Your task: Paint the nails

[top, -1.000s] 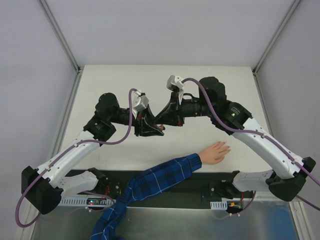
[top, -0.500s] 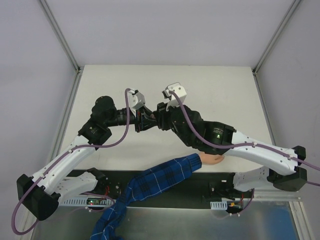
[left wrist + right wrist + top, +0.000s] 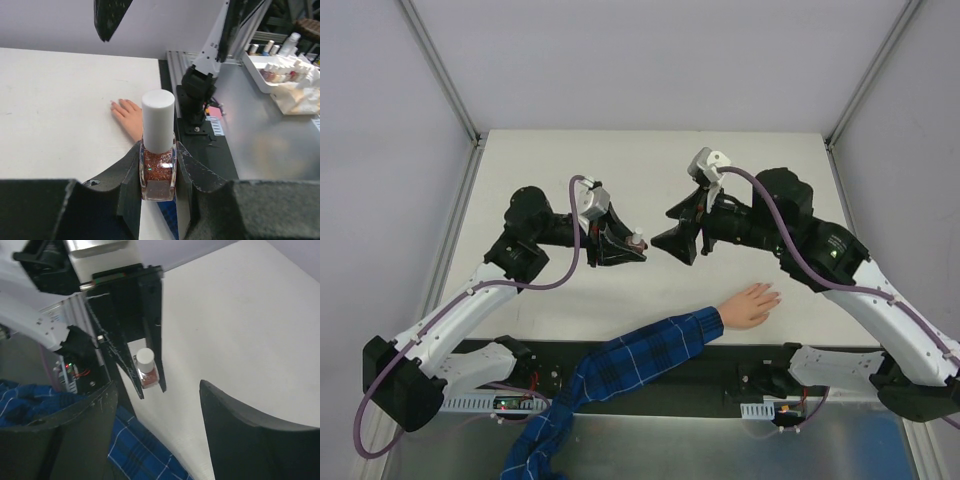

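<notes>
1. Top external view: I see the left pincer (image 3: 632,245) clamped on a small nail polish bottle (image 3: 638,241), held up over the middle of the white worktop (image 3: 570,170). The right pincer (image 3: 670,232) faces it from just beside, jaws apart and nothing between them. A pale hand (image 3: 752,305) lies flat near the front edge, under the right arm, with a blue plaid sleeve (image 3: 650,352) trailing off the near side. The nails (image 3: 775,294) are mere specks at the fingertips, pointing away to the right, well apart from both pincers.

2. Left wrist view: my left pincer's fingers (image 3: 131,175) press on both sides of the bottle (image 3: 158,167), which stands upright with reddish glitter polish inside and its white cap (image 3: 158,120) on. Beyond it the hand (image 3: 129,117) rests on the worktop, and I can just make out the nails (image 3: 113,103) at the far fingertips. A dark finger of the right pincer (image 3: 110,17) hangs in at the top. Off to the right, a tray of bottles (image 3: 280,55) sits on a metal surface.

3. Right wrist view: my right pincer (image 3: 156,390) is spread wide and empty. Through the gap I see the left pincer (image 3: 148,377) gripping the bottle (image 3: 147,372), with the plaid sleeve (image 3: 145,455) below. The nails are out of this frame.
</notes>
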Controlling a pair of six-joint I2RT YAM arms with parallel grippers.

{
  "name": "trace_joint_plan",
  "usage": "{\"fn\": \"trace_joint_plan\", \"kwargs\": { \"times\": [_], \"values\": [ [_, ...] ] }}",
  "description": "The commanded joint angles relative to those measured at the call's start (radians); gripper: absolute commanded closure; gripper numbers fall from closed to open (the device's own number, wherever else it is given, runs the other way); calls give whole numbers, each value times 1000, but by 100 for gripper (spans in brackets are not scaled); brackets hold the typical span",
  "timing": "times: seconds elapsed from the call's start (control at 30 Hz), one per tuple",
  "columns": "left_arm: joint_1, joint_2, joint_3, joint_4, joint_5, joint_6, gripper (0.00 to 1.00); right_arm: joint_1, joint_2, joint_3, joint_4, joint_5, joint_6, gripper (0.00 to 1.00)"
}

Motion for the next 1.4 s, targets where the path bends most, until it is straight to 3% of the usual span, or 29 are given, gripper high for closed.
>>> {"fn": "trace_joint_plan", "kwargs": {
  "times": [0.0,0.53,0.63,0.67,0.77,0.83,0.87,0.9,0.93,0.97,1.03,1.13,1.23,1.27,1.37],
  "values": [
    [3,21,29,192,150,-121,100,-30,43,55,16,-355,-85,34],
    [1,29,21,243,173,-172,100,-49,167,130,55,-441,-78,57],
    [3,23,18,243,150,-170,100,-49,172,125,58,-452,-71,70],
    [3,20,18,240,135,-167,100,-49,172,119,64,-455,-66,82],
    [3,-2,17,163,20,-109,100,-41,154,64,99,-442,-28,100],
    [3,-24,18,105,-123,-46,100,15,126,12,125,-233,12,100],
    [3,-34,15,55,-184,-29,100,72,97,-43,145,-52,11,100],
    [5,-55,0,47,-256,-23,100,238,94,-60,157,489,17,99],
    [5,-64,-8,37,-306,-5,100,320,104,-69,165,765,106,100],
    [6,-72,-14,25,-380,2,100,436,146,-59,136,1135,165,100],
    [8,-81,-20,13,-417,18,100,506,193,-27,125,1325,213,100],
    [8,-77,-22,10,-410,18,100,499,255,73,24,1310,268,100],
    [8,-71,-14,10,-367,14,100,471,224,92,30,1176,183,82],
    [8,-69,-11,13,-352,15,100,450,211,92,39,1082,128,69],
    [8,-60,3,14,-257,20,100,396,134,76,32,878,72,56]
  ]
}}
